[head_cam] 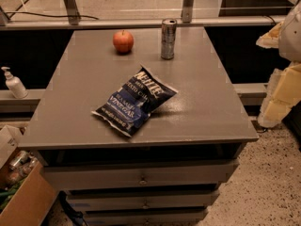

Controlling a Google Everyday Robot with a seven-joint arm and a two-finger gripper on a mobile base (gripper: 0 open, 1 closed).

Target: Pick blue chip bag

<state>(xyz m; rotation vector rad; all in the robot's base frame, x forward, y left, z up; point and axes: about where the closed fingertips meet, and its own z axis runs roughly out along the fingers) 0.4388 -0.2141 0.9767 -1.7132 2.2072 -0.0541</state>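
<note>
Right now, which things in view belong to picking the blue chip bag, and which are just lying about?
Job:
blue chip bag, lying flat on the table
tool, at the right edge of view, apart from the bag

Lying about:
red apple and silver can, at the table's back
pump bottle, far left
cardboard box, lower left

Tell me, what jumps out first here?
The crinkly blue chip bag lies mid-top on the grey drawer cabinet. Behind it stand a red apple and a metal can. The robot's pale gripper hangs at the picture's right edge, beside the cabinet.
</note>
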